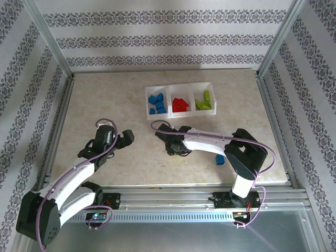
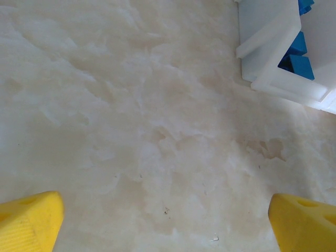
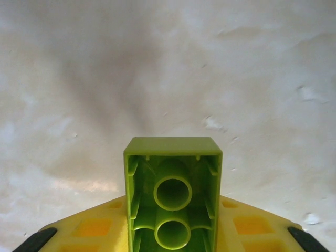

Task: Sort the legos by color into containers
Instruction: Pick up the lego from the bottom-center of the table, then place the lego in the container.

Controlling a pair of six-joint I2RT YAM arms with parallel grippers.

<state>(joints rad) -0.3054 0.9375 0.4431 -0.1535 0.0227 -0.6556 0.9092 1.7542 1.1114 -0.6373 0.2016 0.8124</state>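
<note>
While the left arm's yellow fingers [image 2: 29, 220] stand spread above the pale marbled tabletop [image 2: 157, 131], the right arm's yellow fingers [image 3: 94, 228] pinch a lime green plastic brick [image 3: 173, 194], hollow underside facing the wrist camera, near the white three-compartment plastic tray [image 1: 168, 90]; a blue plastic brick [image 1: 220, 159] lies beside that arm.

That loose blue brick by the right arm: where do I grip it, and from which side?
Likely from straight above, pinching two opposite side walls: the blue brick lies low on the flat table, well apart from the tray.
</note>
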